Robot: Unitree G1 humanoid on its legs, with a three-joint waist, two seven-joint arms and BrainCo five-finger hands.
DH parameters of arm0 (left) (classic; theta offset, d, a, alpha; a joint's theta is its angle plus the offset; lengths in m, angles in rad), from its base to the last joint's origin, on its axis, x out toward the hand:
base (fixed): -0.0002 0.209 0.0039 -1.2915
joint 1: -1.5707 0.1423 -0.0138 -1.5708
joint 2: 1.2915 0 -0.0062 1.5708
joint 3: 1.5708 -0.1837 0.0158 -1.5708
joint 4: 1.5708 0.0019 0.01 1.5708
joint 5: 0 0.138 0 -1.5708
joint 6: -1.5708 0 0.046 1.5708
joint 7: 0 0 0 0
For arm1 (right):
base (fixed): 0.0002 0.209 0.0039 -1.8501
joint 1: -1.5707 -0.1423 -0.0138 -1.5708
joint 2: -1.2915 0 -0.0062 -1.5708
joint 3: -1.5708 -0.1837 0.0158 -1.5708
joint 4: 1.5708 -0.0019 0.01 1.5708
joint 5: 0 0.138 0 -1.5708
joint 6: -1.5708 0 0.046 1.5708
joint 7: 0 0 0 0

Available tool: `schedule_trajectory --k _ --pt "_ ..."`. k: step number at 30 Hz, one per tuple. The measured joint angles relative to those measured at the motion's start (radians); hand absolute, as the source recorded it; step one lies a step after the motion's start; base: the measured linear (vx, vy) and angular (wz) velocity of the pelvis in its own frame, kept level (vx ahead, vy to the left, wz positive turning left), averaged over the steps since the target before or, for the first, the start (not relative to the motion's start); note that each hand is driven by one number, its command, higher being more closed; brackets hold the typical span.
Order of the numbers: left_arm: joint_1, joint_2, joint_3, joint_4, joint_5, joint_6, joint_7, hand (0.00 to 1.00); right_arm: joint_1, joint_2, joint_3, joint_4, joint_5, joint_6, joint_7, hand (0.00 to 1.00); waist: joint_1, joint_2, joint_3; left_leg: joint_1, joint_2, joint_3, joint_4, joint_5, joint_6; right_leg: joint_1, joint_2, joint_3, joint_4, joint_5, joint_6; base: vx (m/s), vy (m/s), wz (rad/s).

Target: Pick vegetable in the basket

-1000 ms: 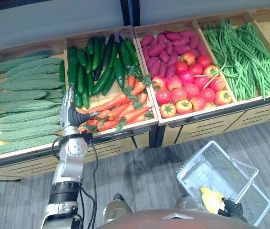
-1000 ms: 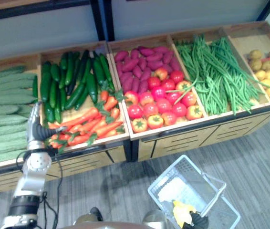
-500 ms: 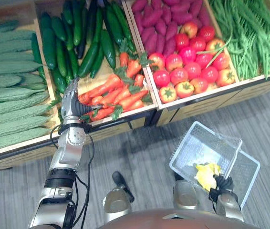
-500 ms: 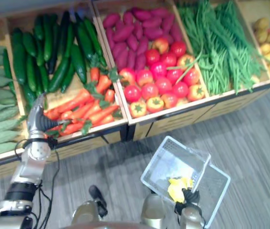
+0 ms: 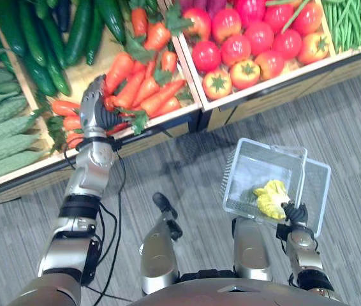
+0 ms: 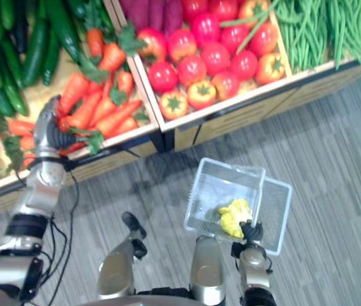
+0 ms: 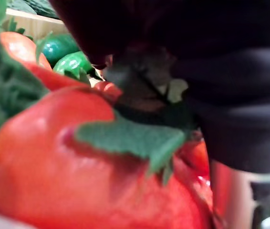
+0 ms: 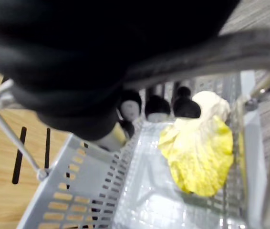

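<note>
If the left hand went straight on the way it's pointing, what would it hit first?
Most likely the carrots: the left hand points into their pile, with one close ahead in its wrist view. Whether it touches them is unclear.

Downward stereo over basket (image 5: 257, 169); wrists close-up

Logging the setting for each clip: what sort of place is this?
Probably a shop's produce section, or a mock-up of one: wooden display bins of carrots, tomatoes and green beans stand in a row, and the right hand holds a clear plastic shopping basket over grey flooring.
</note>
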Motion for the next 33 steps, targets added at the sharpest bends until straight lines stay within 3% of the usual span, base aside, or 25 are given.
schedule_trajectory --k 3,5,12,19,24,28,33 --pt "-0.096 0.071 -0.017 0.098 0.030 0.017 -0.002 1.00 -0.027 -0.001 0.033 0.001 -0.001 -0.001 0.000 1.00 -0.008 -0.020 0.010 -0.006 -0.013 0.013 -0.051 0.035 -0.011 -0.026 0.001 0.000 -0.016 -0.018 -0.020 -0.16 -0.049 -0.15" --pt "-0.139 0.116 -0.006 0.118 0.073 0.044 0.003 1.00 -0.051 0.001 0.046 0.003 0.000 -0.009 0.000 1.00 -0.027 -0.022 0.015 -0.032 -0.006 0.014 -0.081 0.071 -0.012 -0.066 0.018 0.002 -0.017 -0.017 -0.011 -0.12 -0.046 -0.09" --pt "-0.172 0.118 -0.007 0.138 0.135 0.078 -0.006 1.00 -0.031 0.002 0.045 -0.002 0.000 -0.010 -0.003 1.00 -0.029 -0.025 0.016 -0.027 0.013 0.013 -0.080 0.092 -0.004 -0.064 0.035 0.000 -0.009 -0.004 -0.019 -0.02 -0.039 -0.01" --pt "-0.123 0.123 -0.023 -0.006 0.167 0.085 -0.011 1.00 0.032 0.004 0.044 -0.046 0.001 -0.020 -0.001 1.00 -0.008 -0.021 0.018 0.045 0.024 -0.017 -0.079 0.086 -0.012 0.028 0.042 -0.039 -0.008 -0.006 -0.019 0.04 -0.015 0.09" --pt "-0.103 0.176 0.003 -0.163 0.193 0.086 -0.006 1.00 0.049 0.004 0.039 -0.034 0.001 -0.021 0.004 1.00 0.004 -0.015 0.015 0.069 0.016 -0.051 -0.079 0.082 -0.016 0.076 0.032 -0.075 -0.003 -0.039 -0.028 0.00 -0.011 0.17" --pt "-0.070 0.187 0.037 -0.174 0.195 0.093 -0.001 1.00 0.066 0.004 0.017 -0.008 0.001 -0.020 0.011 1.00 0.006 -0.004 -0.026 0.095 0.016 -0.069 -0.080 0.080 -0.019 0.109 0.031 -0.090 0.007 -0.054 -0.032 0.02 -0.014 0.12" --pt "0.014 0.184 0.061 -0.280 0.198 0.112 0.011 1.00 0.108 0.038 -0.034 -0.001 0.001 -0.008 0.021 1.00 0.006 -0.010 -0.094 0.127 0.015 -0.068 -0.080 0.076 -0.024 0.143 0.031 -0.092 0.005 -0.057 -0.034 0.02 -0.010 0.00"
